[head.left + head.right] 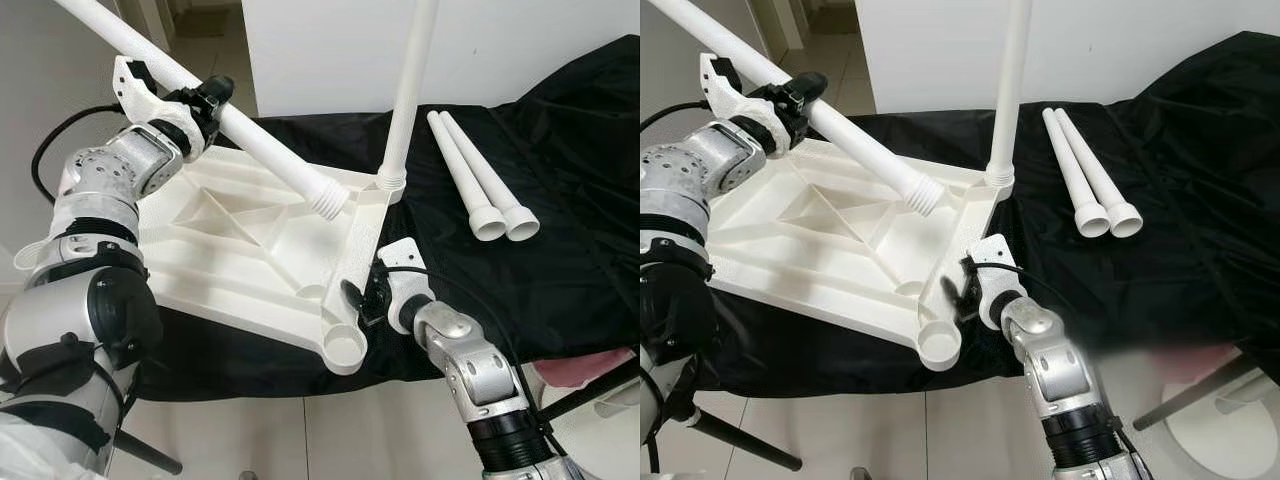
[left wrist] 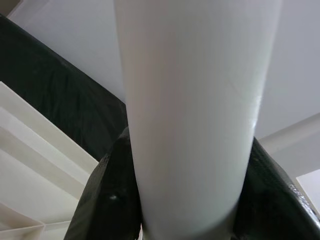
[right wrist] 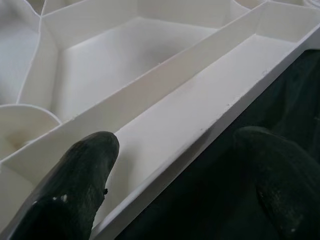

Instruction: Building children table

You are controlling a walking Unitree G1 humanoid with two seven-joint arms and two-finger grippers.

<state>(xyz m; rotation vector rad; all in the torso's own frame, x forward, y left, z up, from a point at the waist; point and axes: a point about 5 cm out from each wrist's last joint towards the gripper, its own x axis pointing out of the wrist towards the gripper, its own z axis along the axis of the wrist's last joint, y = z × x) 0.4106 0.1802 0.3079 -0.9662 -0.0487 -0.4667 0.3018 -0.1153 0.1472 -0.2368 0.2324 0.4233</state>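
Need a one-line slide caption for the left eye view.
Left end effector holds a leg over the upturned tabletop; right end effector straddles its edge; one leg fitted, two spare.

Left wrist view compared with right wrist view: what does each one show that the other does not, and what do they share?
Left wrist: the left end effector shut on a white table leg.
Right wrist: the right end effector, one finger inside the tabletop's edge rib, the other outside it.
Both: the upturned white tabletop on black cloth.

Left gripper [image 1: 205, 100] raised, fingers clamped; right gripper [image 1: 362, 297] low, fingers spread apart.
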